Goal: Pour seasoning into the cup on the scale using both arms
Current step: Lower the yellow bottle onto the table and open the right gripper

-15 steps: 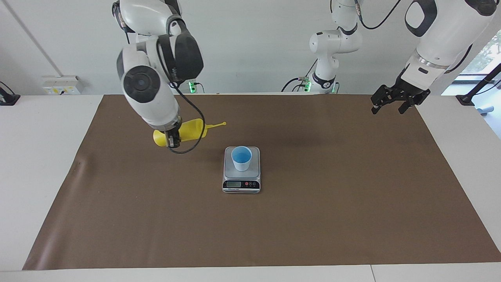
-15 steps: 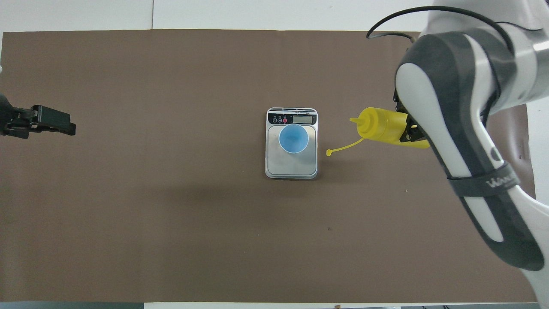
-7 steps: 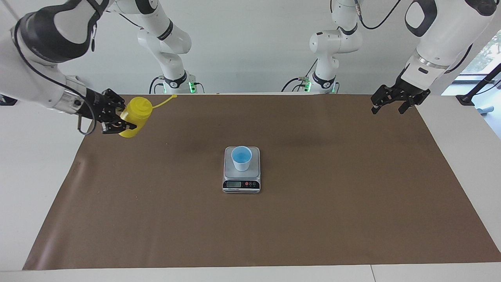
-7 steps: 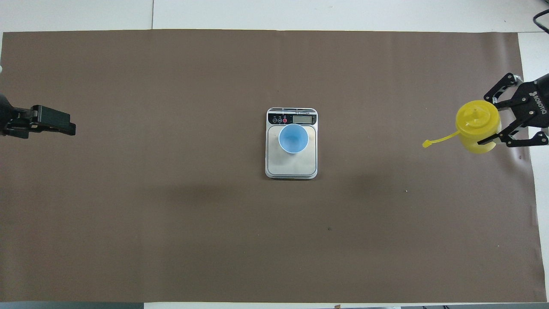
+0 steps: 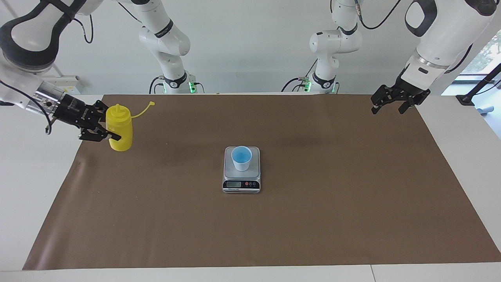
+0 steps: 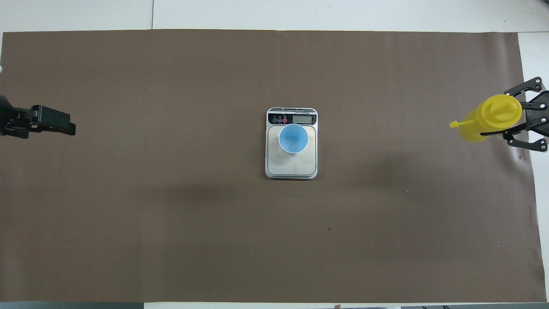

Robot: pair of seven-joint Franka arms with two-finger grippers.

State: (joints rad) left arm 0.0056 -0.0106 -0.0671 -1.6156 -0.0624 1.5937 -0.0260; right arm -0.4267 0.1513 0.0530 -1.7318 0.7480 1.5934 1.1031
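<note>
Seasoning bottle (image 5: 119,128), upright at the right arm's desk end, is gripped by the right hand (image 5: 105,131). Left hand (image 5: 394,102) waits open. Cup (image 5: 241,158) sits on scale (image 5: 241,184); no readable writing.

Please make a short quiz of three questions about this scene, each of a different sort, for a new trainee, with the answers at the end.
1. True or false: the cup stands on the scale.
2. Which gripper holds the seasoning? A) left gripper B) right gripper C) neither
3. Fill in: the seasoning bottle is upright, with its tethered cap ____.

Key:
1. True.
2. B. It is shut on the bottle at the right arm's end of the brown mat; the left gripper waits open over the mat's other end.
3. Off, hanging to one side.
</note>
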